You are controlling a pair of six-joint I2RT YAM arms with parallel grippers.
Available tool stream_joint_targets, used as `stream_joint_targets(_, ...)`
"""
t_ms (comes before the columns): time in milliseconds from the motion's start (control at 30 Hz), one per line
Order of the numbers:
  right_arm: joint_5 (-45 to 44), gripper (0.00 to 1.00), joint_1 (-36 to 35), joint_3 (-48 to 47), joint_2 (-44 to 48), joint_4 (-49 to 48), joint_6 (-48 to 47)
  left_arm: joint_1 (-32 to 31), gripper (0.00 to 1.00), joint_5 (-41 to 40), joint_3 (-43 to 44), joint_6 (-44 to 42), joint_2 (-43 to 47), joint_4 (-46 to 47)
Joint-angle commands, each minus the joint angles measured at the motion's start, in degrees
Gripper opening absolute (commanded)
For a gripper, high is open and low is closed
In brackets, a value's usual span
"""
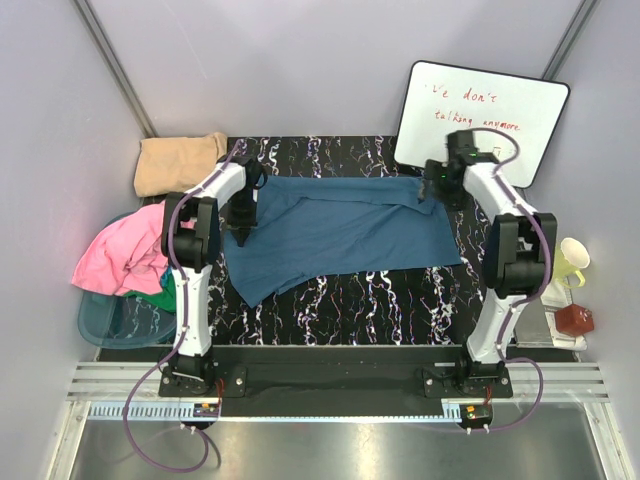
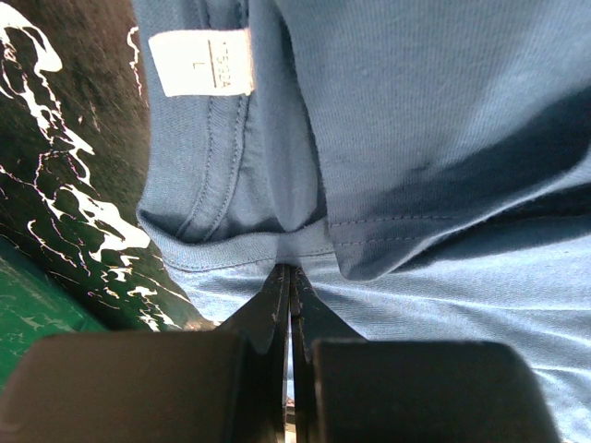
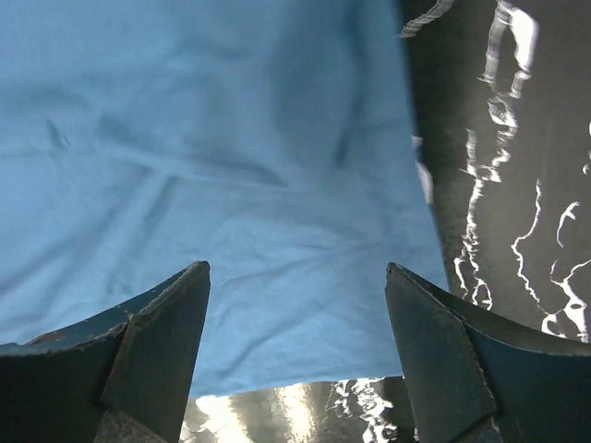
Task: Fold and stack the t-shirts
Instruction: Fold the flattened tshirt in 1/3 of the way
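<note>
The teal-blue t-shirt (image 1: 340, 230) lies spread on the black marbled desk (image 1: 350, 300). The left pincer (image 2: 291, 274) is closed at the collar and the right pincer (image 3: 295, 269) hangs open over the opposite edge. Grip both ends evenly, then fold low to avoid wrinkles

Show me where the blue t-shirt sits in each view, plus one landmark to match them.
Top external: blue t-shirt spread across mid-frame.
Left wrist: blue t-shirt fills most of the frame, white size label upper left.
Right wrist: blue t-shirt covers left and centre.
Shared landmark: black marbled table, at left in left wrist, at right in right wrist.
</note>
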State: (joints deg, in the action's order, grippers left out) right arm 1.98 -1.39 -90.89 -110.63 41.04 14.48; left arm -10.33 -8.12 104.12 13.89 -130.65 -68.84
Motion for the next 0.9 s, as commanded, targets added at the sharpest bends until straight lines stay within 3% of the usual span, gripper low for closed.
stream_joint_targets(0,-15.32,0.84,-7.83,-0.78,0.69,-0.52,-6.92,-0.31,0.00,0.65,-2.87,-0.09,-1.98,0.72)
stream_joint_targets(333,-33.08,0.83,-10.48,-8.24,-10.83,2.73,-8.50,-0.31,0.00,1.18,-2.87,-0.18,-1.89,0.90)
stream_joint_targets(700,-32.13,0.80,-10.57,-11.06,-15.49,4.14,-7.98,-0.31,0.00,1.26,-3.13,-0.27,-1.71,0.90)
stream_joint_targets(733,-31.86,0.78,-10.57,-10.97,-15.58,4.14,-7.98,-0.31,0.00,1.26,-3.13,-0.27,-1.71,0.99)
stream_joint_targets(767,-31.77,0.64,-10.65,-10.89,-15.50,4.14,-7.72,-0.31,0.00,1.35,-3.13,-0.27,-1.80,0.99)
stream_joint_targets(867,-32.30,0.44,-10.56,-11.24,-16.19,4.14,-7.36,-0.31,0.00,1.53,-3.13,-0.27,-1.80,0.99)
